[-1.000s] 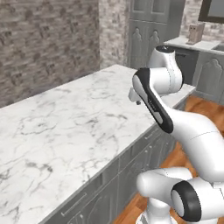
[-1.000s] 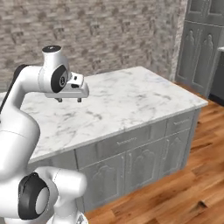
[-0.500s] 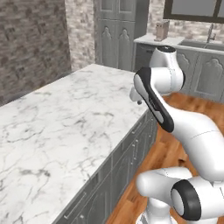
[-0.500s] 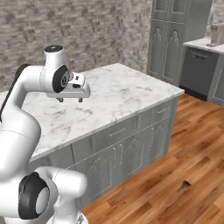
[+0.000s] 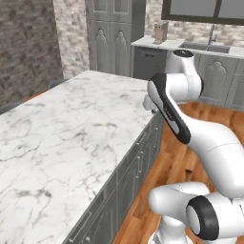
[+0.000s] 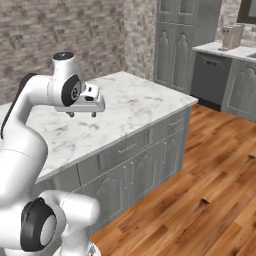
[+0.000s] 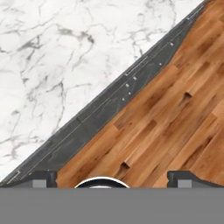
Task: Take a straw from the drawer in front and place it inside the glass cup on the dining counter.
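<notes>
Gripper (image 6: 81, 114), fingers apart and empty, hangs over the dining counter (image 6: 125, 107) edge; locate the drawer before any descent.

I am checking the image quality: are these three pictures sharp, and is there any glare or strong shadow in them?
Left base view: soft, slightly blurred, even light, no glare on the dining counter. Right base view: the same softness, with only small dark marks on the wooden floor. Hand view: the marble veins look smeared, the gripper casts no shadow that I can see.
</notes>
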Tool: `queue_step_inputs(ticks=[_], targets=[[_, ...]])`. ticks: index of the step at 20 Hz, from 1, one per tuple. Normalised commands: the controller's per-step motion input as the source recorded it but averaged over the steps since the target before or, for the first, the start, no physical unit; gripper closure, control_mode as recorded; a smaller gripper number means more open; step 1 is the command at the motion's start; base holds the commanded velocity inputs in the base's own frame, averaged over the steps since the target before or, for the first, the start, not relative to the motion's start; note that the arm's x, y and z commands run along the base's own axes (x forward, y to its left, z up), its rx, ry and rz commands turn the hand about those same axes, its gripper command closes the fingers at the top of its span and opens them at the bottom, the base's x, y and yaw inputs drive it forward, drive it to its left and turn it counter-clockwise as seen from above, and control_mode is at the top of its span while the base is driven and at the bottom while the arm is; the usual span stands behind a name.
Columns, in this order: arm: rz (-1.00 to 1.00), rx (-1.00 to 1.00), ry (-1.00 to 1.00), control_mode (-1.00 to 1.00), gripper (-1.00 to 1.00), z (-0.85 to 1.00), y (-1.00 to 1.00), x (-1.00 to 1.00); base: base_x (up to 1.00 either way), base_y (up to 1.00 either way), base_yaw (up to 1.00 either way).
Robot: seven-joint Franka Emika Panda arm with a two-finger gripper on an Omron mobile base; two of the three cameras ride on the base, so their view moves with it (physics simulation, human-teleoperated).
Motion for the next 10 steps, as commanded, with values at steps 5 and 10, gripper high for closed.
queue_step_inputs(ticks=[5, 10], targets=[[-0.18, 0.19, 0.11, -1.0, -1.0, -0.53, -0.39, 0.51, 0.0, 0.0, 0.0], [-0.27, 0.41, 0.16, -1.0, -1.0, -0.89, -0.86, 0.57, 0.0, 0.0, 0.0]])
